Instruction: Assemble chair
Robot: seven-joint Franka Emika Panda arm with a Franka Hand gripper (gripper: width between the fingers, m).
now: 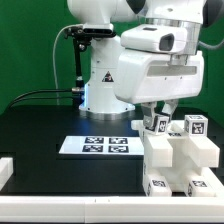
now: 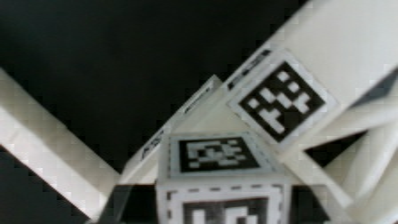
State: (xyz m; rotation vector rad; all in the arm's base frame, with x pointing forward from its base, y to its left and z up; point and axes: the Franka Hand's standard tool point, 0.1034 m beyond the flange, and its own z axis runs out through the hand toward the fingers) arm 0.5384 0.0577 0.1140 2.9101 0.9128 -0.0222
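Where arm reaches down at exterior view's right, gripper (image 1: 160, 113) sits low over chair (image 1: 182, 152), fingers partly hidden behind tagged upright pieces. Wrist view: both pale fingers (image 2: 54, 130) flank tagged white chair part (image 2: 222, 150), jaws narrowed about it; firm contact cannot be confirmed. Chair stands on black table (image 1: 50, 125), near its white raised border (image 1: 60, 200). Marker board (image 1: 98, 146) lies flat just beside chair, toward exterior view's left.

Chair (image 1: 180, 160) pieces: smooth white plastic; table (image 1: 40, 125): matt black.
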